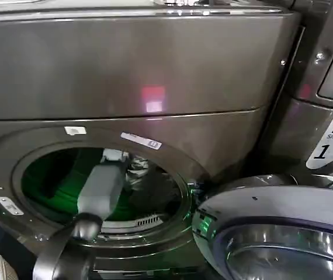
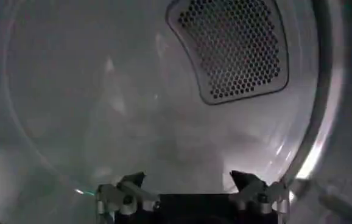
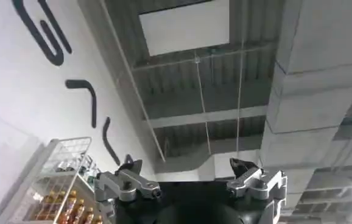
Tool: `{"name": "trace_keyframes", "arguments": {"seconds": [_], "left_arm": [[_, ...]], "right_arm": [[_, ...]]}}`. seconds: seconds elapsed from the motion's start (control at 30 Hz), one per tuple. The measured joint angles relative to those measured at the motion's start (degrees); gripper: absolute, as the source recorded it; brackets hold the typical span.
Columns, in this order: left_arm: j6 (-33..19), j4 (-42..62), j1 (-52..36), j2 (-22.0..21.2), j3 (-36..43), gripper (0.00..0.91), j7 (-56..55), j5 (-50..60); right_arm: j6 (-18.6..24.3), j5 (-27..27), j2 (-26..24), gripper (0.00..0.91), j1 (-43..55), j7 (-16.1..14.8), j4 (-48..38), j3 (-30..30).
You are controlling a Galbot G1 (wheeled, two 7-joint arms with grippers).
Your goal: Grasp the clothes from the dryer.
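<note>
Laundry-room steel fronts the scene: the dryer (image 1: 155, 76) stands with its door (image 1: 277, 233) swung wide so the left arm can reach through the porthole. Inside the drum, the left gripper (image 2: 188, 182) hangs with fingers spread, ready to close. The clothes (image 1: 134, 166) appear pale beyond it. The right gripper (image 3: 191, 176), spread too, points ceilingward, idle.

The dryer (image 1: 155, 70) stands before me, its porthole (image 1: 105, 186) low on my left. My left arm (image 1: 99, 192) reaches through it into the drum (image 2: 103, 109), my left gripper (image 2: 188, 185) inside. The open door (image 1: 283, 233) hangs at my right. A second machine (image 1: 324, 116) stands right of the dryer.
</note>
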Motion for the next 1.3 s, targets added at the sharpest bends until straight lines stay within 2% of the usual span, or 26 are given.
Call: {"name": "trace_keyframes", "arguments": {"seconds": [0.33,0.93,1.3], "left_arm": [[0.8,9.6,-7.7,1.2,7.5,0.907,15.2,3.6],[-0.3,16.8,-16.0,3.3,26.5,0.907,49.6,12.7],[-5.5,18.8,-18.8,5.4,32.3,0.907,63.7,17.1]], "right_arm": [[0.0,0.3,-0.6,0.907,-0.2,0.0,-0.1,0.0],[0.2,-0.8,-1.2,0.907,1.5,-0.2,-0.1,-2.5],[0.4,-1.4,-0.5,0.907,2.2,-0.3,0.0,-3.6]]}}
